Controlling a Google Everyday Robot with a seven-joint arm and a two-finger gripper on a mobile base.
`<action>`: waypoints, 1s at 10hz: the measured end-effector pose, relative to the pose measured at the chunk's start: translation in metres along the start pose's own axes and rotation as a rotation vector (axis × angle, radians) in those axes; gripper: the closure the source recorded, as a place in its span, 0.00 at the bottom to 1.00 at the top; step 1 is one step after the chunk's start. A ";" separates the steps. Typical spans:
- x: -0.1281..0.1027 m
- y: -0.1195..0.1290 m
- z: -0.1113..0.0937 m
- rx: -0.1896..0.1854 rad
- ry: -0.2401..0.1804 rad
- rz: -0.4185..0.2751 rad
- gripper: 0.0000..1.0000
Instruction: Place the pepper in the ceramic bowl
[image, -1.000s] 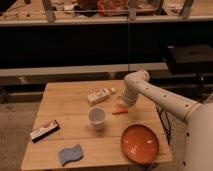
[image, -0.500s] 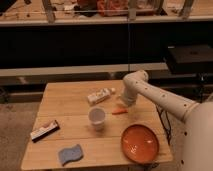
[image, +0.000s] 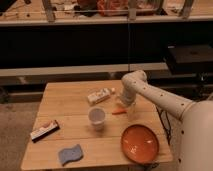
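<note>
Change since half a second ago: arm and claw have shifted slightly left. Every item stands where it stood.

1. Claw (image: 128, 103). Low over the right half of the surface (image: 70, 100), hanging from the white arm (image: 165, 100), which comes in from the right edge and bends down at a rounded joint. It is released. It holds nothing that can be made out.

2. Pepper (image: 118, 111). Slim, orange, lying flat on the surface at about 8 o'clock from the claw and just beside it. Whether the two touch cannot be told. It lies outside the bowl.

3. Cup (image: 97, 116). Small, white, upright, at 8 o'clock from the claw, beyond the pepper. The pepper lies between cup and claw.

4. Carton (image: 100, 95). White and tan, lying on its side, between 9 and 10 o'clock from the claw and at 12 o'clock from the cup.

5. Bowl (image: 140, 144). Wide, shallow, orange-red, between 5 and 6 o'clock from the claw, near the front right corner, well apart from the pepper. Nothing lies in it.

6. Sponge (image: 70, 154). Blue, wavy-edged, near the front edge, at 7 o'clock from the cup.

7. Packet (image: 45, 130). Dark, flat, oblong with a pale label, near the left edge, at 10 o'clock from the sponge.

8. Surface. Square, pale wood, bearing items 2 to 7.
</note>
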 end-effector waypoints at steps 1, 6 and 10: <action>-0.001 -0.001 0.001 -0.002 0.000 -0.001 0.20; -0.004 -0.005 0.007 -0.007 0.001 0.001 0.20; -0.006 -0.008 0.011 -0.012 0.005 0.000 0.20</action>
